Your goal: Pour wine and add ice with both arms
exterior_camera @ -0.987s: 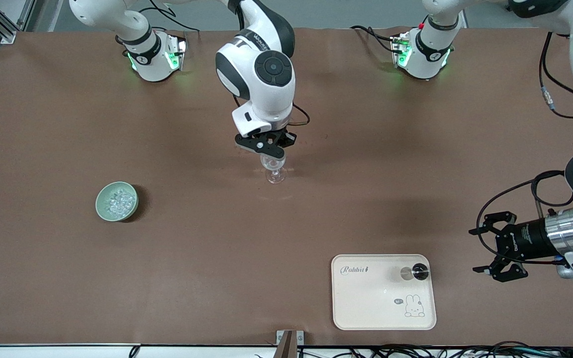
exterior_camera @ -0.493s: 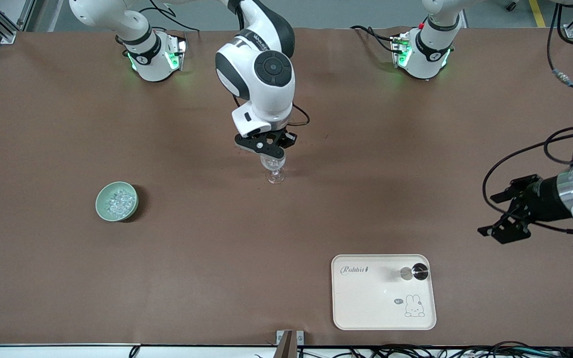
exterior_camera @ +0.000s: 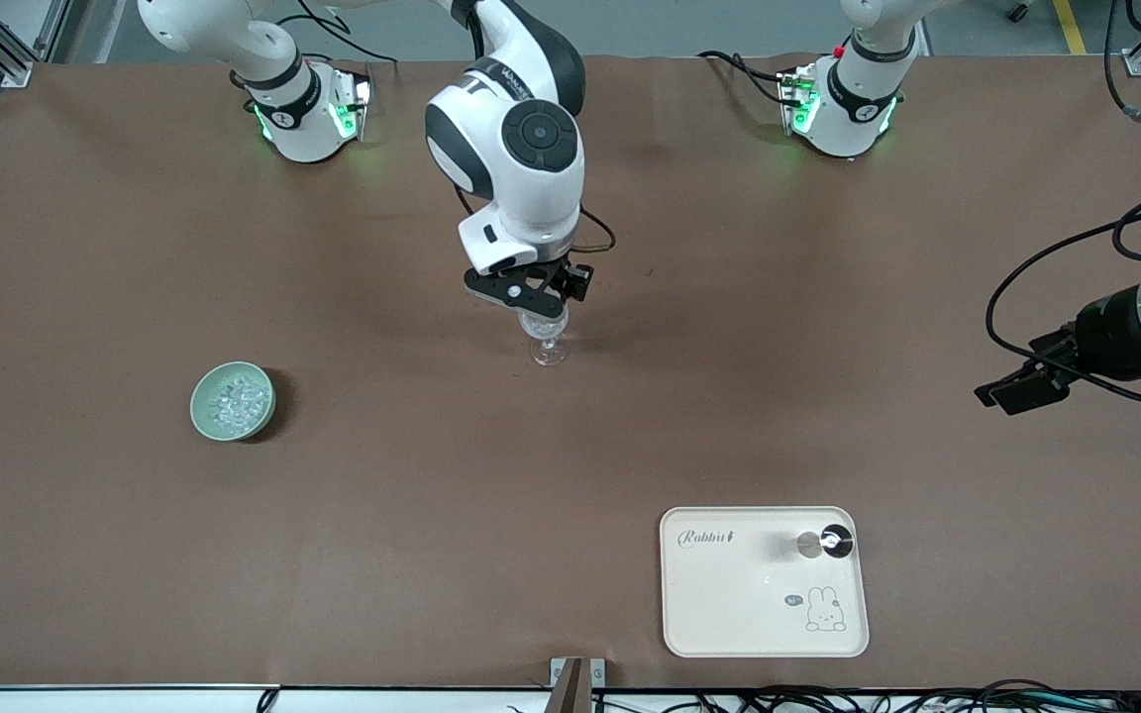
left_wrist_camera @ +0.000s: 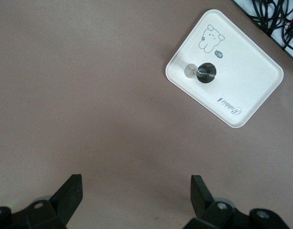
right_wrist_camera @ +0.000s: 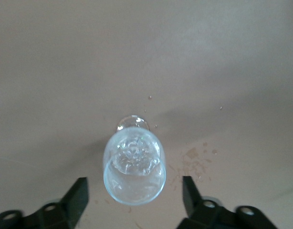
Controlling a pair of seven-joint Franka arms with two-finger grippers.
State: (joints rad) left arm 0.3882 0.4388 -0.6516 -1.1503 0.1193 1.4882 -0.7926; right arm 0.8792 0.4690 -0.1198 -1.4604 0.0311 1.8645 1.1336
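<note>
Green lights are glowing on both glossy white jointed arms' (exterior_camera: pixel 516 149) bases; black bands are ringing the joints, black cables looping past matte black grippers

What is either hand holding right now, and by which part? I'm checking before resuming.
Nothing is held. The right hand is open over the glass, fingers clear of it. The left hand is open over bare table.

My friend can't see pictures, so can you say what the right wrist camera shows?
A clear glass with ice inside stands on the brown table, seen from above. The right gripper is open over it, one black finger on each side.
</note>
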